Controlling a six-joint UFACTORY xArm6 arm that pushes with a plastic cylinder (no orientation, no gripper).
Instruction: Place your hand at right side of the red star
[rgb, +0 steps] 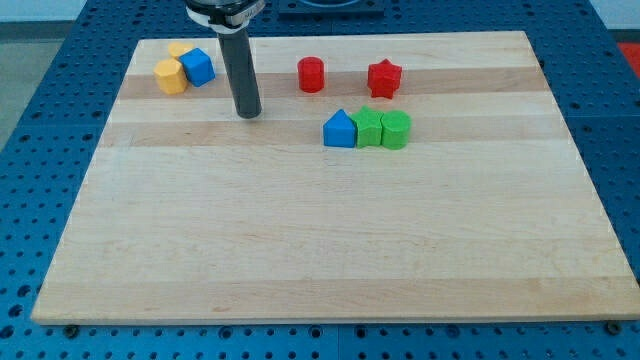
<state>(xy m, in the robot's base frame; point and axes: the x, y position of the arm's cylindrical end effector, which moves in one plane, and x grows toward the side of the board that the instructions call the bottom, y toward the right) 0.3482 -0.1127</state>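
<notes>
The red star (384, 77) lies near the view's top of the wooden tabletop (320, 250), a little to the right of the middle, flat on the wood and touching nothing; the space on its right side holds only bare wood. To its left, apart from it and at about the same height in the view, stands a red cylinder (311, 74). Just below the star — close, but not touching — sits a row of three blocks pressed side by side: a blue block with a peaked top (340, 129) at the left, a green star-like block (370, 128) in the middle, and a green cylinder (396, 129) at the right, almost straight under the star.

My tip (248, 113) rests on the tabletop well to the left of the star, left of the red cylinder too and slightly lower in the view; the dark rod rises from it towards the view's top edge; there is no pincer on this arm, so nothing opens, closes or holds. Farther left still, near the top left corner, a blue cube (198, 66) touches two yellow blocks — one (171, 76) at its left, another (179, 49) partly hidden behind them; their exact shape I cannot tell.
</notes>
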